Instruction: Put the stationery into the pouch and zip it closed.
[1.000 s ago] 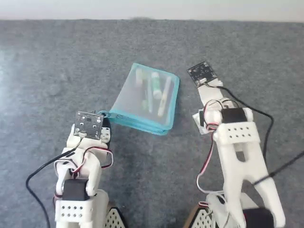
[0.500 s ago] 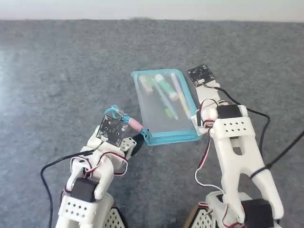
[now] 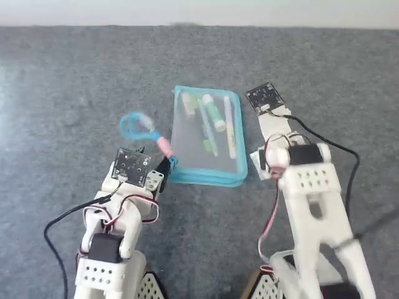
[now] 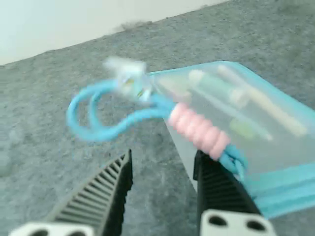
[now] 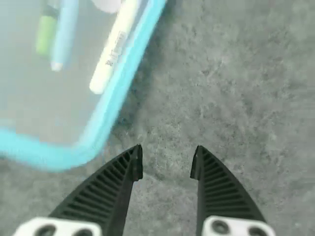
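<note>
The translucent pouch (image 3: 206,140) with a teal border lies flat mid-table, several pens inside it. Its zipper pull, a string of pink beads (image 3: 165,148) ending in a blue loop (image 3: 134,124), sticks out from the near left corner. My left gripper (image 3: 163,171) sits at that corner. In the left wrist view the left gripper (image 4: 160,169) is open, and the pink beads (image 4: 199,130) and blue loop (image 4: 96,115) hang blurred just beyond its fingers. My right gripper (image 5: 167,157) is open over bare carpet, beside the pouch's near right corner (image 5: 74,142).
Grey carpet (image 3: 75,81) covers the table, and a pale wall runs along the far edge. Both arm bases stand at the near edge. Black cables (image 3: 59,218) trail beside each arm.
The pouch has turned and slid left. The left gripper has shifted left along the near edge, and the zipper pull's loop has swung out to the far left.
</note>
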Controlling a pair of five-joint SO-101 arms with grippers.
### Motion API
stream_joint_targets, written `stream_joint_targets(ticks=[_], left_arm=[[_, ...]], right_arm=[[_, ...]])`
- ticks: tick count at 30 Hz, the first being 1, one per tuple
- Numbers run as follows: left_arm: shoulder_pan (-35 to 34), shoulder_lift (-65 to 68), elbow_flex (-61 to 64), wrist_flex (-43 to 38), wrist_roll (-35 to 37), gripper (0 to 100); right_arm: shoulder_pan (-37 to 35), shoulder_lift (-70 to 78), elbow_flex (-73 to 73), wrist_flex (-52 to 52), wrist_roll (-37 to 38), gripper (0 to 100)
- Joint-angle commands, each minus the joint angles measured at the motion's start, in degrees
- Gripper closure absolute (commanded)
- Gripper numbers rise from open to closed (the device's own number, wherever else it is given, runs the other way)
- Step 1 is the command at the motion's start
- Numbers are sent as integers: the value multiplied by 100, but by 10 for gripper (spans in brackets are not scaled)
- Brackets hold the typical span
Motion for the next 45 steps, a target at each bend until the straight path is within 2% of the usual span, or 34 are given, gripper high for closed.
stream_joint_targets(ticks=[1,5,8,13,16,20,26,35,40,45], left_arm=[[70,-26,-127,-211,141,812],[53,-26,-171,-176,141,812],[26,-26,-347,44,193,812],[18,-26,-400,114,255,812],[-53,-53,-400,114,404,812],[-273,-70,-391,105,387,812],[-703,-70,-664,141,396,808],[-703,-334,-567,141,422,807],[-501,-1073,22,105,387,808],[-79,-967,101,123,387,810]], right_arm=[[-927,-1648,396,268,527,828],[-2519,-2633,1776,-286,923,813],[-2835,-2651,2215,-620,958,741],[-2413,-2167,2101,-857,897,623],[-2229,-1745,2066,-1165,510,619],[-1956,-1569,2057,-1297,369,692],[-1095,-2316,2127,-1288,325,989],[286,-4365,3868,-1780,-114,954],[681,-5604,5029,-1807,-114,954],[901,-6695,5697,-1780,-114,954]])
